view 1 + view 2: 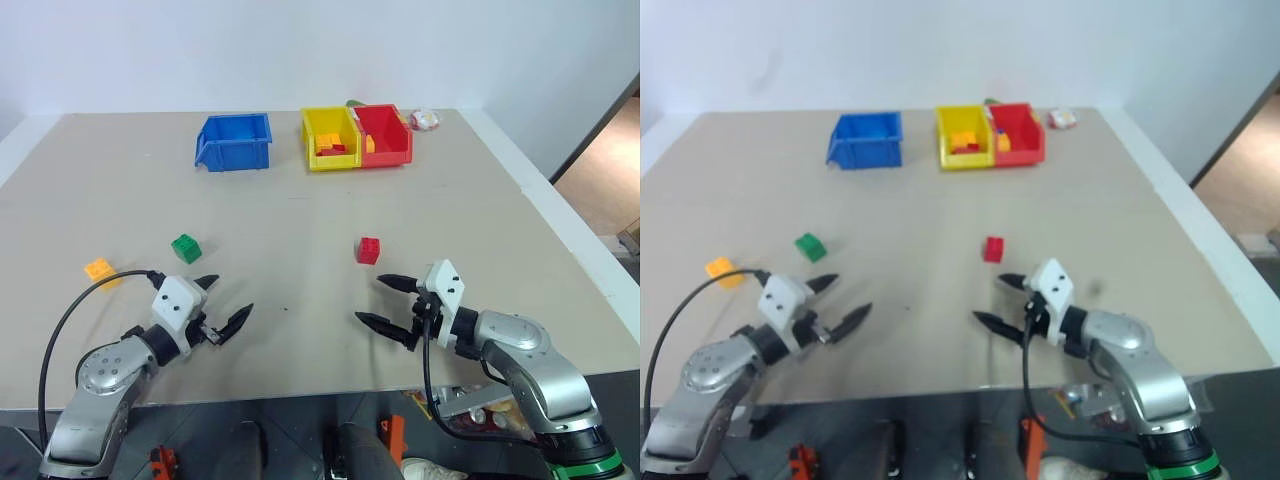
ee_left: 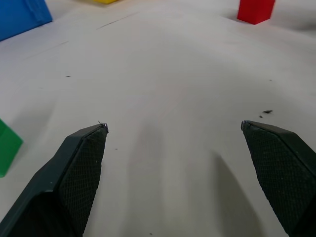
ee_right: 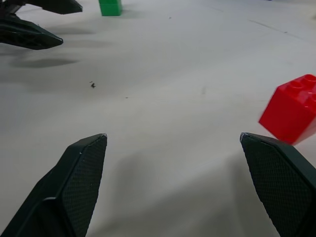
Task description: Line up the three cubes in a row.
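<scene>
**A:** What's on the table, from the left?

**B:** A small orange-yellow studded plastic brick near the left edge of the pale tabletop. Just right of it and a little farther back, a small green studded brick. Well apart to the right, a small red studded brick. That makes three loose cubes, one of each colour, scattered rather than in a row.

**A:** And the grippers?

**B:** Two. The left gripper hovers in front of the green brick, its black fingers spread wide, holding nothing. The right gripper sits just in front of the red brick, fingers equally wide, also empty.

**A:** How should it go about this?

**B:** I'd judge nothing is lined up yet. The red brick is nearest the right gripper; straddle it squarely, close on its flat sides, and carry it toward the other two.

**A:** Anything behind?

**B:** Three plastic storage bins at the back: one blue bin, then a yellow bin touching a red bin, the last two holding bricks.
</scene>
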